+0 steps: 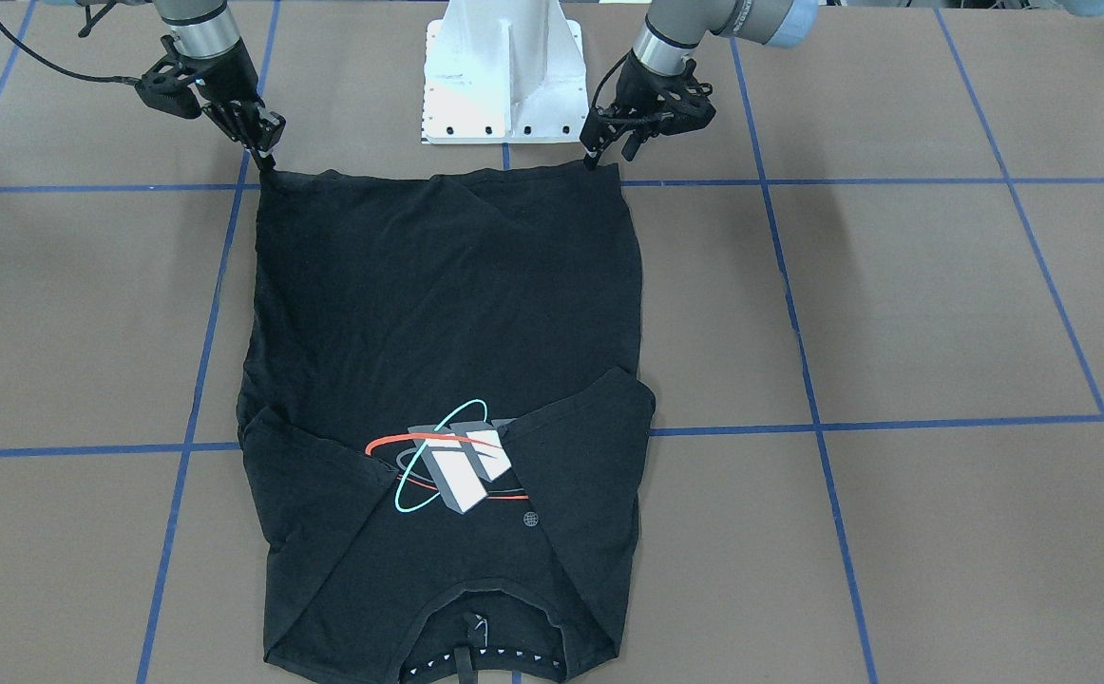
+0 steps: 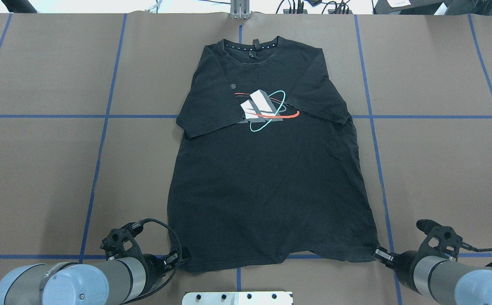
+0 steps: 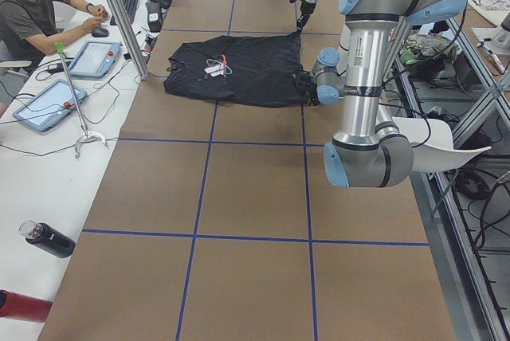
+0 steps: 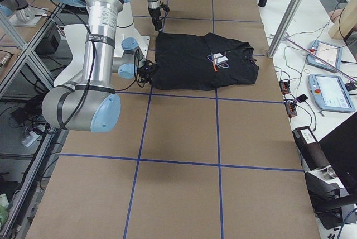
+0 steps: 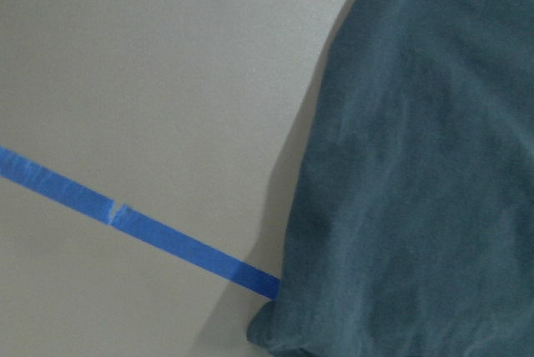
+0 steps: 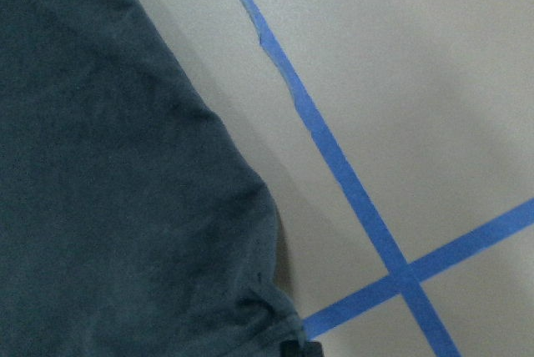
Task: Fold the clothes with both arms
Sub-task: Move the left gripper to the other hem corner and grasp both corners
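A black T-shirt (image 1: 438, 304) (image 2: 267, 169) lies flat on the brown table, print up. Its collar points away from the robot and both sleeves are folded in over the chest. My left gripper (image 1: 595, 157) (image 2: 182, 257) is closing on one hem corner, and my right gripper (image 1: 264, 157) (image 2: 377, 253) is shut on the other. The hem runs between them just in front of the base. Each wrist view shows only dark cloth (image 5: 417, 165) (image 6: 108, 165) beside blue tape.
The white pedestal base (image 1: 504, 76) stands right behind the hem. Blue tape lines (image 2: 102, 140) grid the table. In the exterior left view a person (image 3: 32, 6) sits at a side bench with tablets (image 3: 48, 102) and bottles (image 3: 48, 239).
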`<state>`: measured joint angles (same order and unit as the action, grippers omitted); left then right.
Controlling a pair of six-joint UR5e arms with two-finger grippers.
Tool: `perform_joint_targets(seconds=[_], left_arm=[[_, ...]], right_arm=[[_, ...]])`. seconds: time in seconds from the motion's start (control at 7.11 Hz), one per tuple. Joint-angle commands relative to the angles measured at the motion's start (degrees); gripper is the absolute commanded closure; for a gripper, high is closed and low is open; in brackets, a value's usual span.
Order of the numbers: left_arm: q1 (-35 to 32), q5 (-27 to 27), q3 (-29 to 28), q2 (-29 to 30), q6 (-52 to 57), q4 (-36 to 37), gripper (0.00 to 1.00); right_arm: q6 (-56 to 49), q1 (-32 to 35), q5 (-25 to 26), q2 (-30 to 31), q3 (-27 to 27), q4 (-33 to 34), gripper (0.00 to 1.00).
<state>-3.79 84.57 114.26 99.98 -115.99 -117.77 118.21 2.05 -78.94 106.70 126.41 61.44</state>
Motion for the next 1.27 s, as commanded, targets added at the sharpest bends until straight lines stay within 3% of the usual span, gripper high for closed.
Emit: perform_joint_targets(seconds=[0.0, 0.14, 0.28, 0.56, 0.84, 1.12], left_arm=[[-0.2, 0.0, -0.5, 0.7, 0.0, 0.0, 0.55], [-0.2, 0.0, -0.5, 0.7, 0.1, 0.0, 0.90], [-0.3, 0.1, -0.4, 0.7, 0.1, 0.0, 1.00], [-1.2, 0.3, 1.8, 0.7, 0.1, 0.3, 1.00], [-1.5, 0.7, 9.0, 0.2, 0.4, 8.8, 1.00], [-1.6, 0.8, 10.5, -1.0, 0.8, 9.6, 1.00]], right_arm=[[0.0, 0.0, 0.0, 0.0, 0.0, 0.0, 1.00], [0.0, 0.0, 0.0, 0.0, 0.0, 0.0, 1.00], [0.0, 0.0, 0.1, 0.0, 0.0, 0.0, 1.00], [0.0, 0.0, 0.1, 0.0, 0.1, 0.0, 1.00], [-0.1, 0.1, 0.0, 0.4, 0.5, 0.0, 1.00], [-1.0, 1.6, -0.7, 4.0, 2.8, -0.1, 1.00]])
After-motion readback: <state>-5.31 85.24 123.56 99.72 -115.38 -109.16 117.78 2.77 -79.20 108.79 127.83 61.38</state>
